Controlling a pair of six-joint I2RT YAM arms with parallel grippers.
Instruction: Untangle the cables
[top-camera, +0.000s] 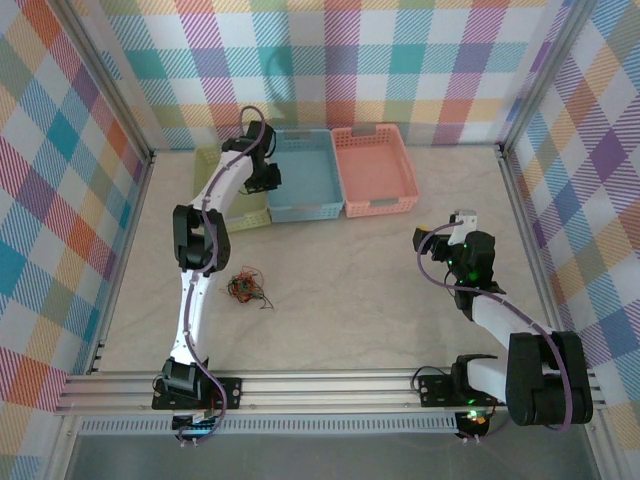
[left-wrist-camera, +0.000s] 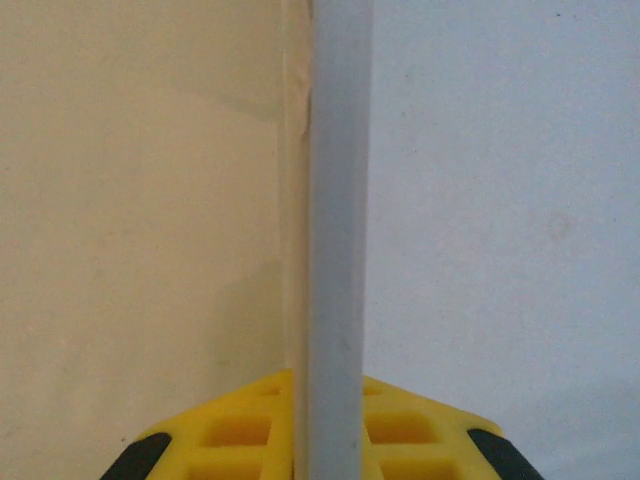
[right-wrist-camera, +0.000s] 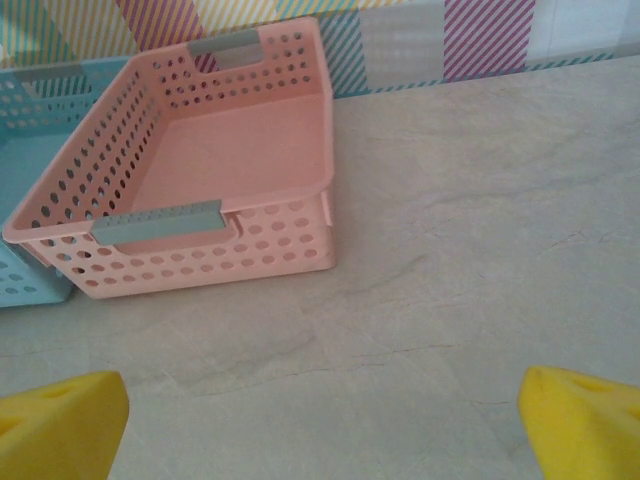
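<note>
The cables lie as a small knot of red, green and black wires on the table, beside the left arm's lower link, and no gripper touches them. My left gripper is far from them at the back, over the boundary between the yellow-green basket and the blue basket. In the left wrist view its yellow fingers press against both sides of a pale grey-blue basket wall. My right gripper hangs open over bare table at the right, fingertips wide apart.
A pink basket stands right of the blue one, and the right wrist view has it ahead to the left. Metal frame rails and checked walls close in the table. Bare table lies between the knot and the right arm.
</note>
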